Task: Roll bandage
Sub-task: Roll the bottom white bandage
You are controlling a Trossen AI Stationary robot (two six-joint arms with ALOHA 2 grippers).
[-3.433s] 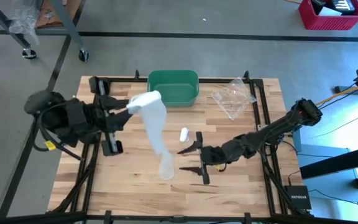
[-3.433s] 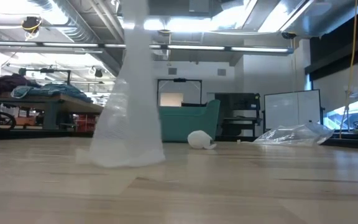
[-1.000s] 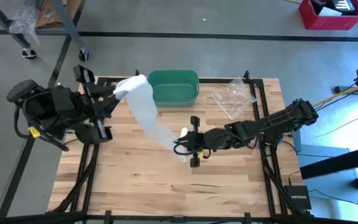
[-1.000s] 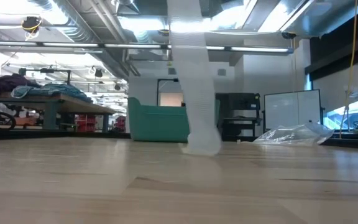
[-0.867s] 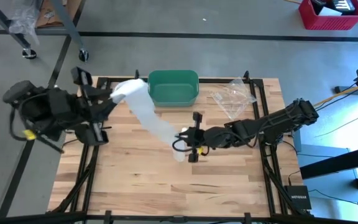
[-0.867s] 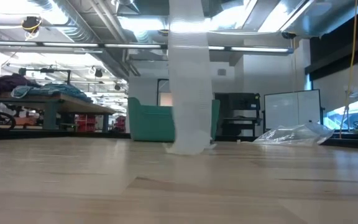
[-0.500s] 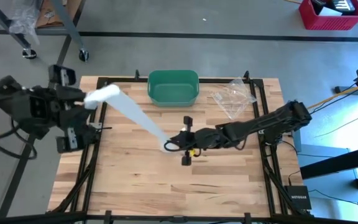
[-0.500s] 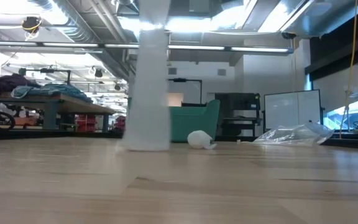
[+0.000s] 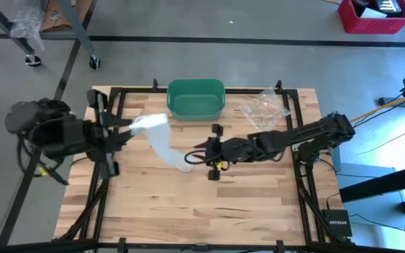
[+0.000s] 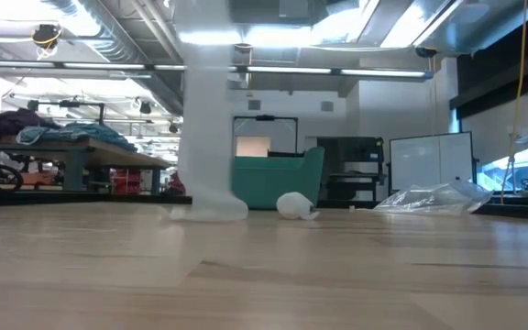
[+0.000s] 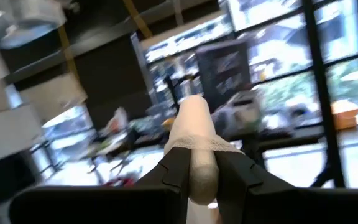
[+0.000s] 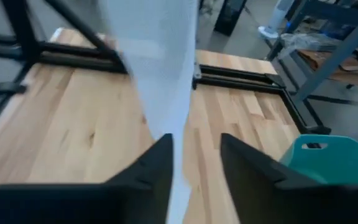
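- Bare boards fill the lower third of the high view: the near part of the table (image 9: pixel 188 211) carries nothing, and its lower edge and both lower corners are lined by the black frame.
- Right gripper (image 9: pixel 201 157) sits just right of the frame's centre in the high view, its arm stretched in from the right edge; in the right wrist view its two dark fingers (image 12: pixel 151 171) stand slightly apart with the bandage strip running down between them (whether they press it I cannot tell).
- Bandage (image 9: pixel 162 144) is a white strip slanting from the left gripper, upper left of centre, down to the wood beside the right gripper; in the low view it hangs as a white column (image 10: pixel 204 119) and its foot pools on the table left of centre.
- Left gripper (image 9: pixel 133 124) hovers near the table's left edge in the high view, fingers pinching the rolled end of the bandage (image 11: pixel 194 140), as the left wrist view shows.
- A small white lump (image 10: pixel 293 205) lies near the middle of the low view, just right of the strip's foot.
- Green bin (image 9: pixel 196 98) stands at the table's upper edge, centre top.
- Clear plastic bag (image 9: pixel 264 109) lies at the upper right, close to the table's corner frame.
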